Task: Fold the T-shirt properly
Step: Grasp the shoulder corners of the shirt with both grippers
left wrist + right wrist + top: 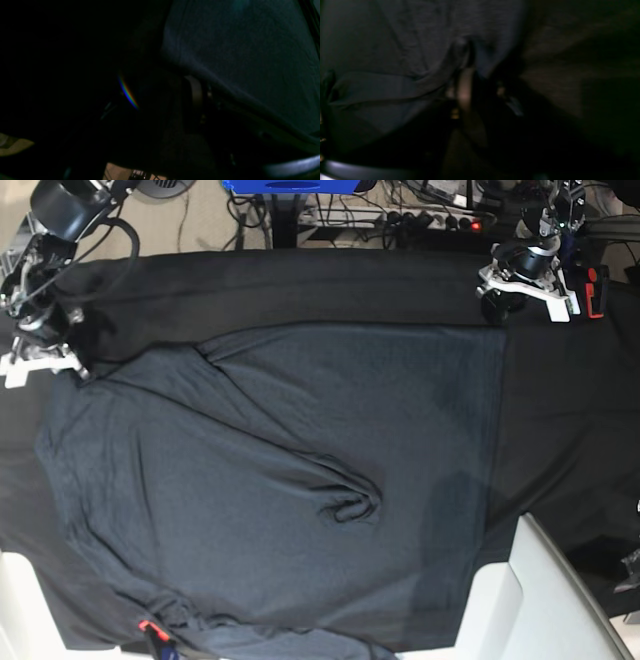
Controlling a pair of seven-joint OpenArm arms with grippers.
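T-shirt (280,480) — soft charcoal knit, rumpled — not held, far corners close to left hand (497,308) and right hand (62,352).

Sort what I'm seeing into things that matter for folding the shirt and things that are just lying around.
Part of the job:
- T-shirt, spread across the table
- left gripper, at the shirt's far corner
- right gripper, at the other far corner

Just lying about:
- black table cloth under the shirt
- power strip on the floor behind
- white panel at the near edge
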